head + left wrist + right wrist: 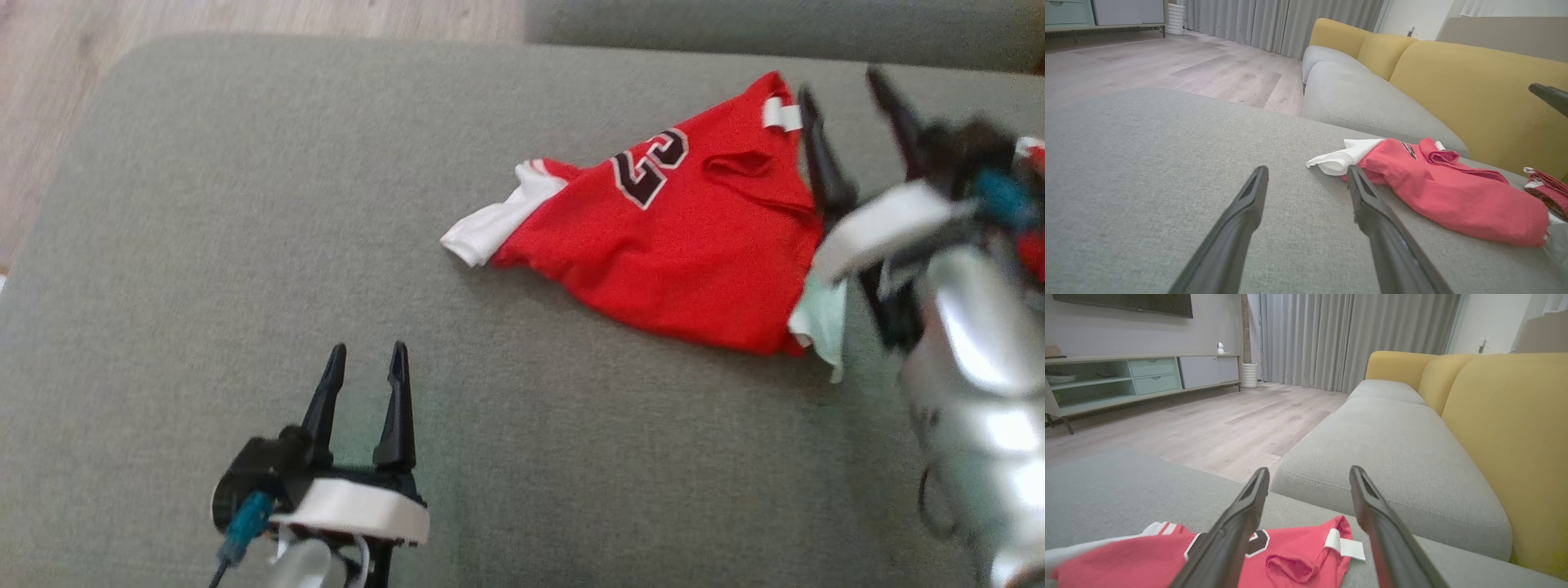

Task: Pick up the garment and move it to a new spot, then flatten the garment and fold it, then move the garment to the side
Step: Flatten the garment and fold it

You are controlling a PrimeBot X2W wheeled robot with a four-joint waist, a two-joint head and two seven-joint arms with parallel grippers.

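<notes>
The garment (694, 237) is a red jersey with white sleeves and a dark number, lying crumpled on the right half of the grey cushion (245, 204). My right gripper (845, 90) hovers open at the garment's right edge, by the white collar tag, with nothing between its fingers. In the right wrist view the garment (1290, 555) lies below the open right gripper (1309, 473). My left gripper (367, 351) stands open and empty near the front, well left of the garment. In the left wrist view the left gripper (1307, 169) points toward the garment (1453, 192).
A second grey seat cushion (1392, 449) and yellow backrests (1506, 428) lie beyond the garment. Wooden floor (1208, 424) borders the cushion's far left edge. Another piece of red cloth (1547, 188) lies at the far right. A low cabinet (1139, 375) stands by the wall.
</notes>
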